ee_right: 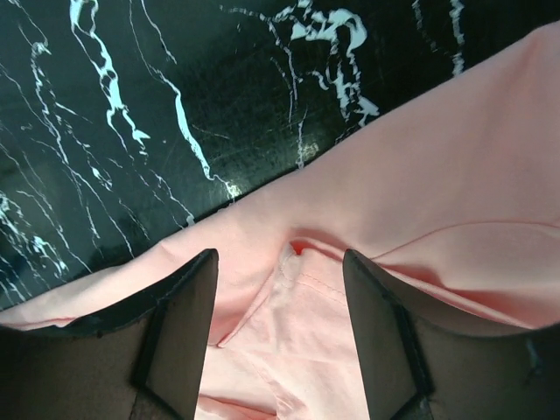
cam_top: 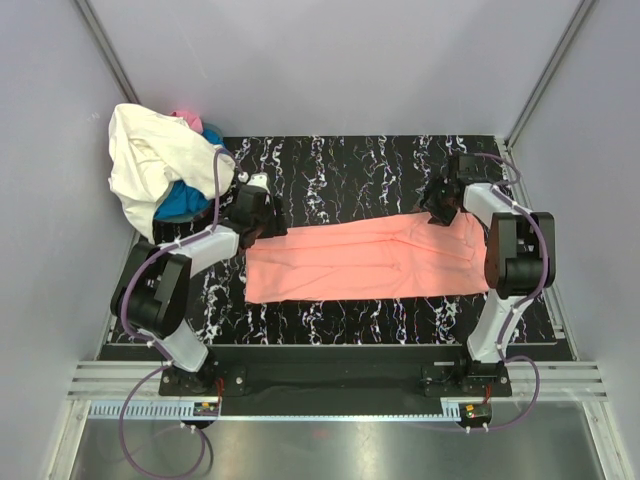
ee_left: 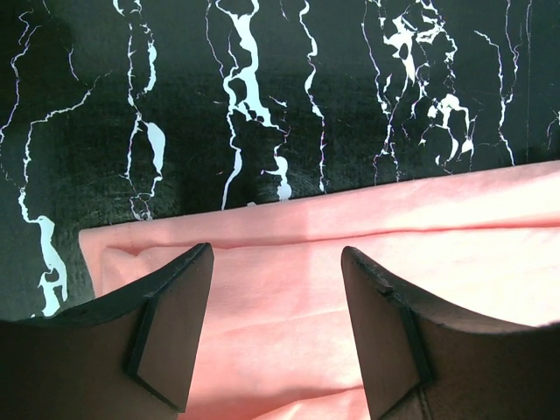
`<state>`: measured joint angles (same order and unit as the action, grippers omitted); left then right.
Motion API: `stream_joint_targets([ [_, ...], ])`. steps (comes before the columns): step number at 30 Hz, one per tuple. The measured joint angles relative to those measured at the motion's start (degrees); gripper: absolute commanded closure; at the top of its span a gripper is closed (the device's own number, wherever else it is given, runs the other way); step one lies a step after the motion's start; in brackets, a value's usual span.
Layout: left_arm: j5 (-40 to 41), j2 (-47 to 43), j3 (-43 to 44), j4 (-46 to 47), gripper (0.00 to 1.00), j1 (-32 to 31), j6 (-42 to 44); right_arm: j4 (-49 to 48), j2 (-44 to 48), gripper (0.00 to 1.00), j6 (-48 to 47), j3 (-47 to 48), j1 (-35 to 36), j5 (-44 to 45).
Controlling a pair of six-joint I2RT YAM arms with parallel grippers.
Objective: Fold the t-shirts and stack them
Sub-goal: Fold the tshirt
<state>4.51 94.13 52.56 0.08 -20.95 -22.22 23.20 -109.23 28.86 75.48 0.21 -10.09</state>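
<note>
The salmon-pink t-shirt (cam_top: 365, 258) lies flat and long across the middle of the black marble table (cam_top: 340, 165), running from 9 o'clock to 3 o'clock, with a lengthwise crease along its middle. The left gripper (cam_top: 266, 234) sits at the shirt's 10 o'clock corner. In the left wrist view its two dark fingers (ee_left: 171, 328) are spread apart with pink cloth showing in the gap between them, so the pincer is released and grasps nothing, and the shirt's far edge lies straight against the marble just beyond them.

The right gripper (cam_top: 434, 216) is at the shirt's 2 o'clock corner. Its fingers (ee_right: 175, 324) are likewise parted – released – over a small puckered fold in the cloth. Whether either pair of tips touches the fabric cannot be told.

At the table's 10 o'clock corner is a loose heap. A cream-white t-shirt (cam_top: 145, 160) is draped over the top and hangs past the table's edge, a bright blue t-shirt (cam_top: 185, 200) shows under it at 5 o'clock of the heap, and a bit of hot pink cloth (cam_top: 187, 120) peeks out at 1 o'clock – well apart from the salmon shirt
</note>
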Motion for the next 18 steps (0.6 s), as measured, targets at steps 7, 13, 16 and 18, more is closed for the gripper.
stream_joint_targets([
  [7,0.0,-0.55,-0.66,0.02,0.35,0.0,0.17,2.51,-2.89,0.38,-0.15,2.82,3.76,2.71],
  [13,0.0,-0.76,-0.94,0.09,0.36,0.0,0.22,3.3,-4.04,0.5,-0.17,2.97,4.31,4.52],
  [16,0.0,-0.76,-0.96,0.07,0.36,0.0,0.22,3.5,-4.68,0.66,-0.24,3.04,4.24,5.11],
  [18,0.0,-0.76,-0.96,0.09,0.36,0.0,0.24,3.67,-4.9,0.8,-0.24,3.06,4.26,5.2],
])
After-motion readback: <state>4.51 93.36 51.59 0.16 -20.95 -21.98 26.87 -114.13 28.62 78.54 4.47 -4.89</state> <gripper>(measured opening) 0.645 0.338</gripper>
